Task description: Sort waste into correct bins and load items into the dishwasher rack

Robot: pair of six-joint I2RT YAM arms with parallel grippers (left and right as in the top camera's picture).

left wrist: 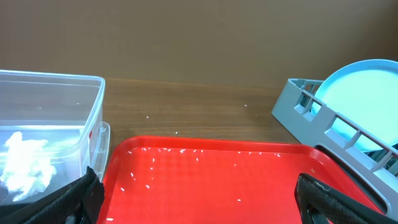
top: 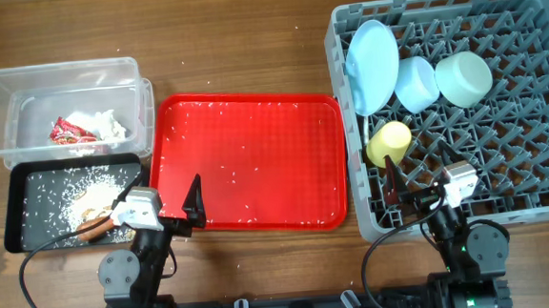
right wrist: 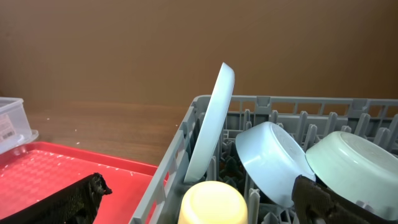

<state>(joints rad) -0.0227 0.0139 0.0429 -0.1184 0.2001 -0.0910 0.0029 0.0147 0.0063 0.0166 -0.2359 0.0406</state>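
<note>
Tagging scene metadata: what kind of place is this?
Probably a lab bench mocked up as a dish-clearing station: a wooden table, a grey dishwasher rack holding a plate, and a red tray beside two sorting bins.

One rack (top: 522,148), one plate (top: 372,67), two bowls: light-blue bowl (top: 414,84), pale green bowl (top: 464,77). One cup (top: 388,143), one red tray (top: 256,165), one clear tub (top: 4,104), one black tray (top: 11,210).

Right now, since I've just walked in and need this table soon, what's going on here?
Sorting looks nearly done. The left gripper and right gripper are open and empty. The plate, blue bowl, green bowl and yellow cup are in the rack. The red wrapper and tissue lie in the clear tub; rice and an orange food piece in the black tray. Stray grains dot the red tray.
</note>
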